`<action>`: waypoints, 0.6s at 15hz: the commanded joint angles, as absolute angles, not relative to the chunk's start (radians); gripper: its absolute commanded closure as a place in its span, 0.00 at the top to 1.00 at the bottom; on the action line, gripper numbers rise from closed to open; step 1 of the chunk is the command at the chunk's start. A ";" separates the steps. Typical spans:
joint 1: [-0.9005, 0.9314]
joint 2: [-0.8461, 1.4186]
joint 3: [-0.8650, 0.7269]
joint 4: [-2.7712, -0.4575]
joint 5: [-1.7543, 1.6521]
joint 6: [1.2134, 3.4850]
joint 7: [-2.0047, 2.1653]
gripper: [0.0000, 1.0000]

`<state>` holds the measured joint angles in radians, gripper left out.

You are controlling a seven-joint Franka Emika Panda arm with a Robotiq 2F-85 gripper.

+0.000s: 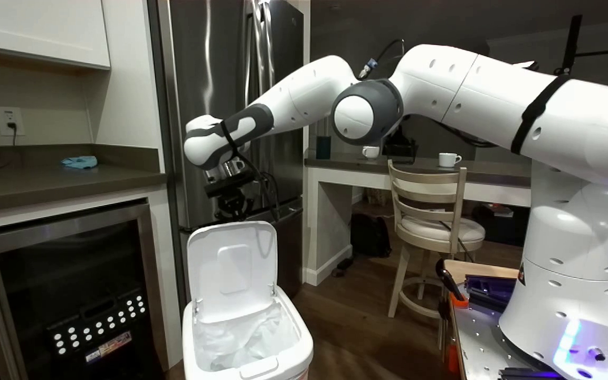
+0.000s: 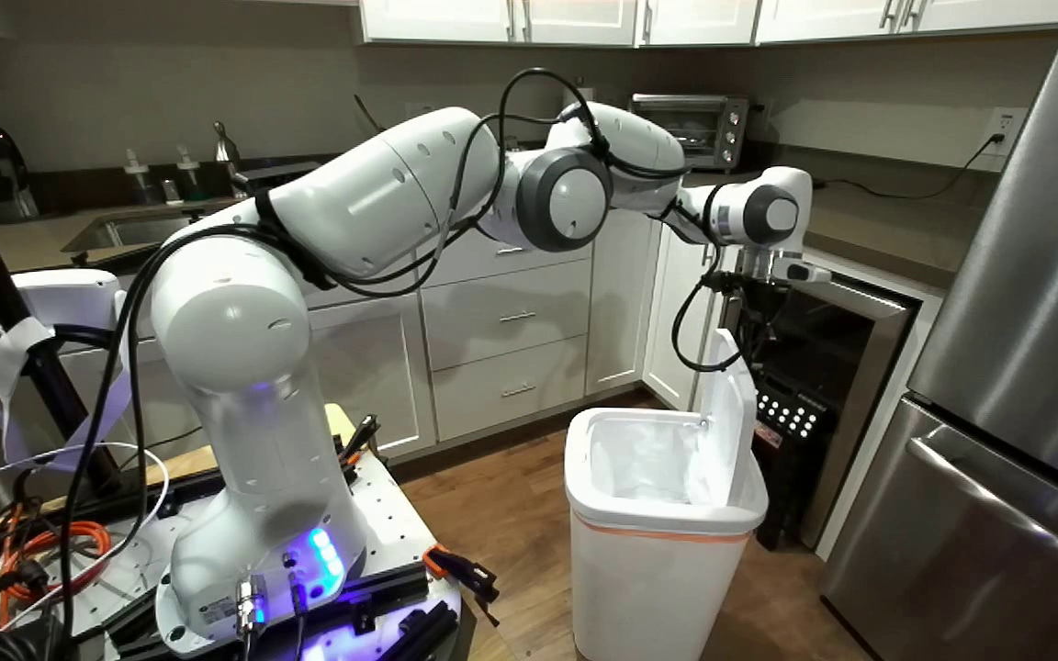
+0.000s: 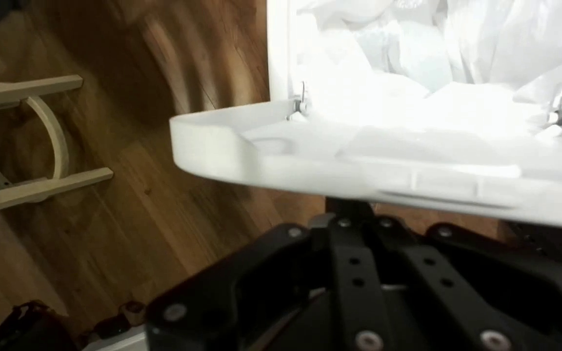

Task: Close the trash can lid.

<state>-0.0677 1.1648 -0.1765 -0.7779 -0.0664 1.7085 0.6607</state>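
Trash can (image 2: 653, 588) on the floor (image 2: 492, 487) near the fridge (image 1: 203, 174), white bag (image 1: 246, 340) inside. Lid (image 1: 233, 264) up, near vertical, hinged along the can's fridge-side edge. Claw (image 3: 350, 207) behind the lid, on its fridge side, jaws together; whether it touches the lid, cannot tell.

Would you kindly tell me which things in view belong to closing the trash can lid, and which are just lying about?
For the job:
white trash can
open lid
gripper

Just standing or lying about:
light-blue cloth
two white mugs
wooden chair
toaster oven
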 commanded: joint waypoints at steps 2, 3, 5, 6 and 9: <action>-0.063 1.102 -0.148 -0.867 -0.022 1.640 0.712 0.04; -0.059 1.093 -0.146 -0.887 -0.019 1.636 0.718 0.04; -0.056 1.072 -0.141 -0.928 -0.015 1.629 0.732 0.04; -0.055 1.059 -0.139 -0.952 -0.016 1.628 0.741 0.05; -0.053 1.015 -0.136 -1.035 -0.019 1.638 0.763 0.04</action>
